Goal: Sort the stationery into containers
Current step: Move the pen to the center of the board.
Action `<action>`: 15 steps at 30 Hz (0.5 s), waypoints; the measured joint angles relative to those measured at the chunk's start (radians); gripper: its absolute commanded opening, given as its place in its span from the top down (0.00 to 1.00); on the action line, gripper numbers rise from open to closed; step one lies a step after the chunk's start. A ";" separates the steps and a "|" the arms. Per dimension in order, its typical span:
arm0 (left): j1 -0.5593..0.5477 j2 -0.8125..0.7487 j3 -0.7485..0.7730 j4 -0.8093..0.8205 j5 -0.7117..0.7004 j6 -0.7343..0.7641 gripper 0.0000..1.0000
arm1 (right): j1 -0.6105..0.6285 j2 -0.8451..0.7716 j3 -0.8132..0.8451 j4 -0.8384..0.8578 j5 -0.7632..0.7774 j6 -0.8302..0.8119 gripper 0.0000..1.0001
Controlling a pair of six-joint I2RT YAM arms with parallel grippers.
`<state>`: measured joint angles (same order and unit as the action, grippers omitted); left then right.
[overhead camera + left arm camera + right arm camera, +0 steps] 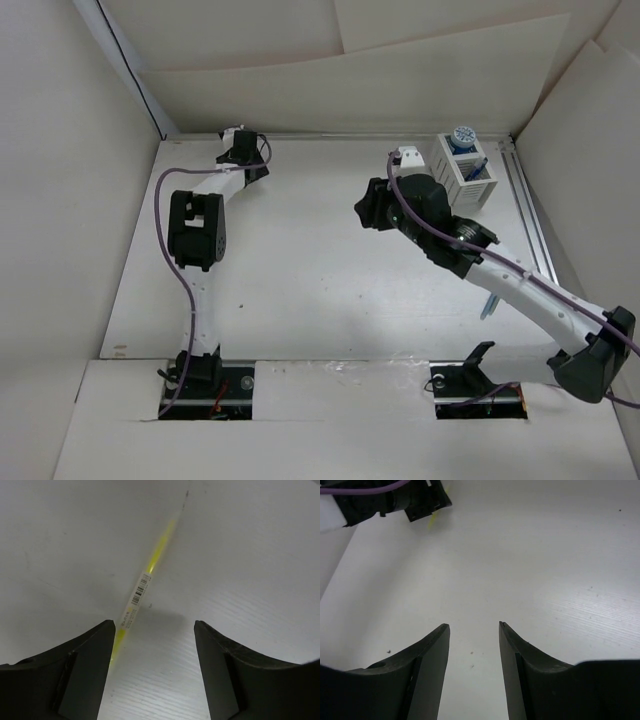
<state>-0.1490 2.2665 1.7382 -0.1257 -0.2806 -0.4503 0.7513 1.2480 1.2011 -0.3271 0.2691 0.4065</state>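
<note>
A thin pale-yellow stick point(145, 582) lies on the table along the foot of the back wall. My left gripper point(152, 622) is open just above it, and the stick's near end runs under the inner edge of the left finger point(95, 650). In the top view this gripper point(240, 138) is at the far left corner. The white slatted container point(466, 178) stands at the back right, with a blue-and-white roll point(462, 137) in its far compartment and a dark blue pen point(478, 167) in the near one. My right gripper point(474, 625) is open over bare table, left of the container point(362, 212).
A short light-blue stick point(486, 306) lies on the table beside the right forearm. A metal rail point(530, 215) runs along the right edge. Cardboard walls close in the back and both sides. The left gripper point(415, 502) shows at the top left of the right wrist view.
</note>
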 measured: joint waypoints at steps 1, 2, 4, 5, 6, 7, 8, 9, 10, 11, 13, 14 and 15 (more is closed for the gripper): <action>-0.001 0.021 0.038 -0.014 0.011 0.005 0.41 | 0.009 -0.012 -0.004 0.000 -0.004 0.000 0.50; -0.003 0.030 0.056 -0.035 0.024 0.009 0.47 | 0.018 -0.024 -0.006 -0.001 -0.004 -0.003 0.50; -0.009 0.050 0.084 -0.079 0.042 0.023 0.48 | 0.026 -0.048 -0.006 0.006 -0.008 -0.007 0.50; -0.013 0.057 0.097 -0.096 0.037 0.032 0.48 | 0.030 -0.061 -0.006 0.011 -0.008 -0.010 0.50; -0.014 0.060 0.109 -0.110 0.046 0.034 0.52 | 0.033 -0.072 -0.006 0.015 -0.008 -0.011 0.50; -0.016 0.062 0.116 -0.125 0.053 0.035 0.55 | 0.035 -0.079 -0.005 0.020 -0.007 -0.014 0.50; -0.017 0.063 0.122 -0.139 0.059 0.039 0.58 | 0.035 -0.085 -0.005 0.023 -0.006 -0.017 0.50; -0.017 0.064 0.126 -0.148 0.065 0.042 0.61 | 0.035 -0.090 -0.005 0.022 -0.006 -0.019 0.50; -0.017 0.066 0.130 -0.156 0.068 0.043 0.64 | 0.035 -0.095 -0.005 0.022 -0.004 -0.020 0.50; -0.016 0.066 0.131 -0.159 0.071 0.045 0.71 | 0.035 -0.098 -0.005 0.022 -0.002 -0.022 0.50; -0.013 0.066 0.132 -0.165 0.075 0.048 0.76 | 0.035 -0.105 -0.005 0.021 0.003 -0.023 0.50; -0.013 0.066 0.133 -0.169 0.076 0.049 0.81 | 0.035 -0.110 -0.005 0.021 0.006 -0.024 0.50; -0.013 0.066 0.133 -0.174 0.076 0.050 0.86 | 0.035 -0.117 -0.005 0.021 0.010 -0.025 0.49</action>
<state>-0.1616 2.3329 1.8713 -0.2993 -0.2050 -0.4007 0.7868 1.1305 1.1961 -0.3065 0.2790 0.3813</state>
